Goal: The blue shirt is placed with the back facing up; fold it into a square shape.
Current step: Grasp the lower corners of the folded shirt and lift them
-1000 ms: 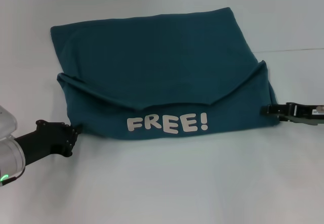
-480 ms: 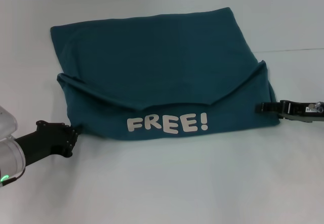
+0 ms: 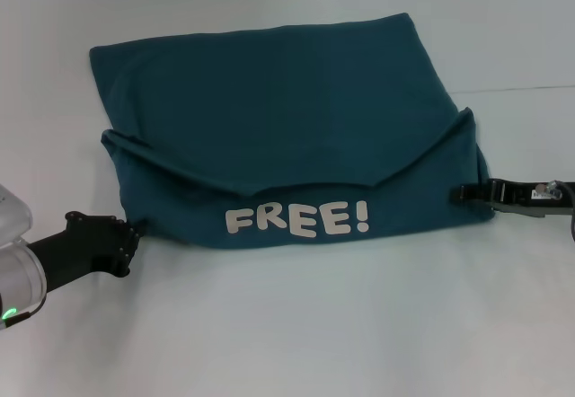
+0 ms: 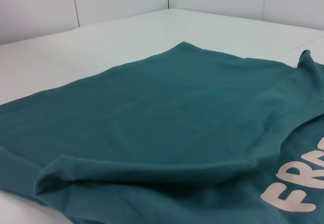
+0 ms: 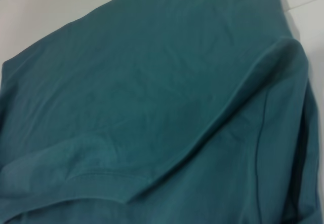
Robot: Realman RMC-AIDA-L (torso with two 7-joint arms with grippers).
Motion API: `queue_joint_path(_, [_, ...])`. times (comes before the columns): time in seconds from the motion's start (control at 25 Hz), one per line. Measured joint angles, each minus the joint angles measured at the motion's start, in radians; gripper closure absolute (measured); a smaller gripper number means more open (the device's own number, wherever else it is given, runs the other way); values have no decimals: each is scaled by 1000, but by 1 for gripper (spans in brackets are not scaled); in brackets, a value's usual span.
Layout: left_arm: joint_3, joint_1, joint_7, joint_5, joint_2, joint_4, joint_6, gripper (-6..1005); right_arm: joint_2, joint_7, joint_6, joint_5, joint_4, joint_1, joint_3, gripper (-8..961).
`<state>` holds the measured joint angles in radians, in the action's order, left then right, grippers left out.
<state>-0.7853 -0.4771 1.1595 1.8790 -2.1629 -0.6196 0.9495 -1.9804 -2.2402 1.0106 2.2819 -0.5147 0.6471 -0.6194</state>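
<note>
Blue shirt (image 3: pixel 287 127) lying flat on white table (image 3: pixel 296 325), near band folded up, white "FREE!" print (image 3: pixel 296 219) showing. Left gripper (image 3: pixel 135 233) sitting at shirt's near left corner, right gripper (image 3: pixel 460 193) touching right edge. Fingers' state, open or closed: cannot tell for both.

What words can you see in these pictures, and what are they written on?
"FREE!" in big pale letters on the folded-up near flap of the blue shirt; the left wrist view shows only its start, "FR".
A small label on the right gripper is too tiny to read.
No other words show.
</note>
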Motion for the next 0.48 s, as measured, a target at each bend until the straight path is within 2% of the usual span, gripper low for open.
queue_joint_path(0.32, [0, -1, 7, 0, 0, 0, 1, 995, 1, -8, 8, 1, -1, -12, -1, 424])
queue_joint_path(0.48, [0, -1, 23, 0, 0, 0, 1, 995, 1, 19, 19, -4, -3, -17, 7, 579])
